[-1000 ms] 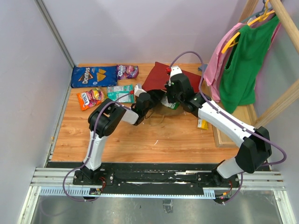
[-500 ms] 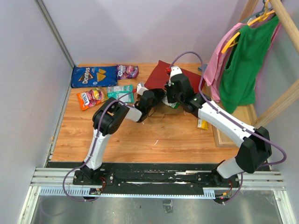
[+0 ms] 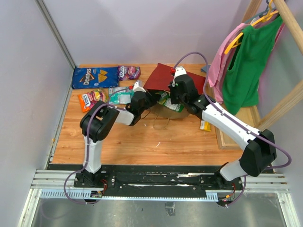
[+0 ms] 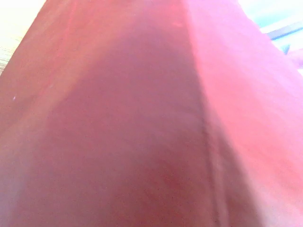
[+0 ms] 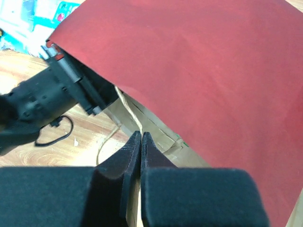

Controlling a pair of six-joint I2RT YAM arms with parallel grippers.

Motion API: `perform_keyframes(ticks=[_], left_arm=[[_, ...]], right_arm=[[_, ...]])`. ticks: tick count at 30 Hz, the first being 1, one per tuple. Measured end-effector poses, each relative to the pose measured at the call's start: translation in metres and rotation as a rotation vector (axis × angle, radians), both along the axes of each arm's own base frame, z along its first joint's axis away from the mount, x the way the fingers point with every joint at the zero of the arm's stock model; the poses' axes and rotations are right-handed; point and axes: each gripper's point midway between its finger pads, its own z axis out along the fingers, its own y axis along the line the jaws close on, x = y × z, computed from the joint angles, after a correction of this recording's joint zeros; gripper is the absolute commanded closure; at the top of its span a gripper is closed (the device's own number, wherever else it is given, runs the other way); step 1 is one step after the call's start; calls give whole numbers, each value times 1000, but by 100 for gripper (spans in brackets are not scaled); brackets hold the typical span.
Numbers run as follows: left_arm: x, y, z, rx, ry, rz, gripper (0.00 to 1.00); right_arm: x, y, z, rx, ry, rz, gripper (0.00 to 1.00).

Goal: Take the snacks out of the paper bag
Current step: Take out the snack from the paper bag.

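Right fingers [image 5: 133,152] pinching handle [image 5: 125,105], left fingers hidden by paper bag [image 5: 199,71]

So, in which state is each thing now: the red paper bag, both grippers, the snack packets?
Red paper carrier bag: lying down, mouth open.
Left gripper: shut, at bag mouth.
Right gripper: shut, on twisted handle.
Large blue Doritos bag: out, flat on table.
Green packet: in bag mouth.
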Motion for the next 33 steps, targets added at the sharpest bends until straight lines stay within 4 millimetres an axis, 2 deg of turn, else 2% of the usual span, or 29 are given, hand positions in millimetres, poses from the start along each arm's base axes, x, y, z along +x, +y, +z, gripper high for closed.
perform_keyframes(ticks=[5,16,19,23,25,29,33], left_arm=[[-30,9,25,44,-44,-71,99],[-100,34,48,89,-66,-185,99],[-119,43,64,98,-99,-209,100],[-144,57,98,105,-192,-225,99],[-154,65,113,110,-235,-221,100],[-177,94,137,124,-306,-158,100],[-190,125,142,147,-308,-48,100]], right_arm=[[2,-3,1,18,4,-21,99],[1,-3,0,30,12,-29,99],[1,-3,0,31,13,-30,99],[1,-3,-1,31,13,-30,99],[1,-3,-1,31,13,-30,99],[1,-3,-1,31,14,-30,99],[1,-3,-1,31,14,-30,99]])
